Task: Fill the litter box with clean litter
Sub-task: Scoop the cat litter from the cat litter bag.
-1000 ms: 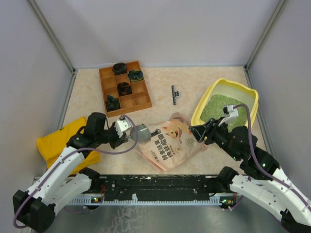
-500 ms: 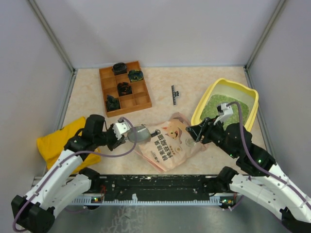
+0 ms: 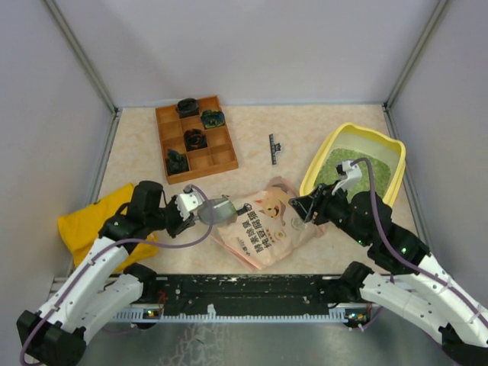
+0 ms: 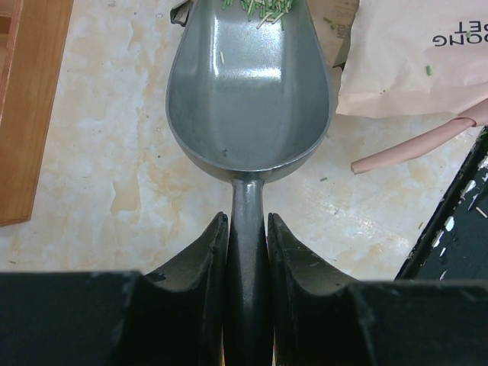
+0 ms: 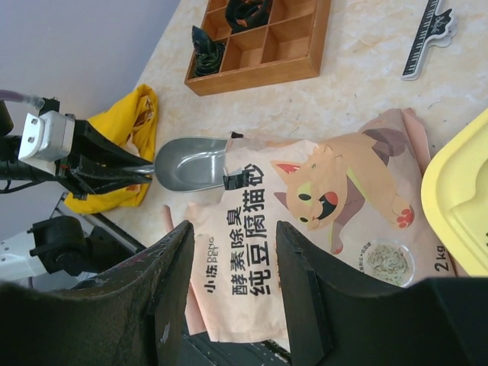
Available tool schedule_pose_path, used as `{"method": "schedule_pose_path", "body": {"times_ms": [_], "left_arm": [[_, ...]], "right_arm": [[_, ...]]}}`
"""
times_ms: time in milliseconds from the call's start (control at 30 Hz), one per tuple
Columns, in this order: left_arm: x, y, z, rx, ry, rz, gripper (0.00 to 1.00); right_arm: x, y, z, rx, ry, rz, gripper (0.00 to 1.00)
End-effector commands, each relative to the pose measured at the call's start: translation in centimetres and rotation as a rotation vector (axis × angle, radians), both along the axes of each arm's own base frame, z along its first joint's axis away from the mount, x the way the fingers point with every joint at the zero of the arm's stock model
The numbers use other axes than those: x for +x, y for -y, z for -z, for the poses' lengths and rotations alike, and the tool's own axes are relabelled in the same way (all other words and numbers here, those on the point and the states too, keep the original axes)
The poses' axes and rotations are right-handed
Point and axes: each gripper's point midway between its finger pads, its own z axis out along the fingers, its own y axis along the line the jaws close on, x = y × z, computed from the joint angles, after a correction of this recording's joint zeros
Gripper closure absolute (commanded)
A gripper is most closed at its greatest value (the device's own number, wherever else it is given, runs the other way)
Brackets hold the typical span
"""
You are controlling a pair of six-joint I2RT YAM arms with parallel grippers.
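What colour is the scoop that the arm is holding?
Plain shiny grey. The scoop shows best in the left wrist view.

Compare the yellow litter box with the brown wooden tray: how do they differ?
The litter box is yellow with rounded corners; the wooden tray is brown with square corners. The litter box is one open space holding green litter; the wooden tray is divided into compartments, some holding small dark objects. Both are shallow and open-topped.

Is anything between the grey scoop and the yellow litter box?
Yes: the pink printed pouch lies flat between the grey metal scoop and the yellow plastic litter box, and the open right gripper hangs above the pouch's box-side end.
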Motion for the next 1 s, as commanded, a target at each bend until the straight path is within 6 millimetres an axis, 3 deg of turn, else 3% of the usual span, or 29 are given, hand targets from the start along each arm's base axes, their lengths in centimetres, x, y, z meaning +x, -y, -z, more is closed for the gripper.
{"method": "schedule_pose_path", "body": {"times_ms": [0,267,600,967], "left_arm": [[1.6,1.1,-2.9,-0.062,0.079,0.009,1.00],[2.6,4.0,-2.6,-0.130,0.000,0.091,1.00],[2.5,2.4,-3.6,-0.081,0.132,0.083,1.00],[0.9,0.9,-3.4,0.001,0.097,0.102,1.00]], "right_arm": [[0.3,-0.3,-3.9,0.070,0.089,-0.008,0.52],[0.3,-0.3,-3.7,0.086,0.088,-0.004,0.52],[0.1,0.1,-3.5,0.089,0.086,0.003,0.52],[0.0,0.2,-3.5,0.087,0.091,0.004,0.52]]}}
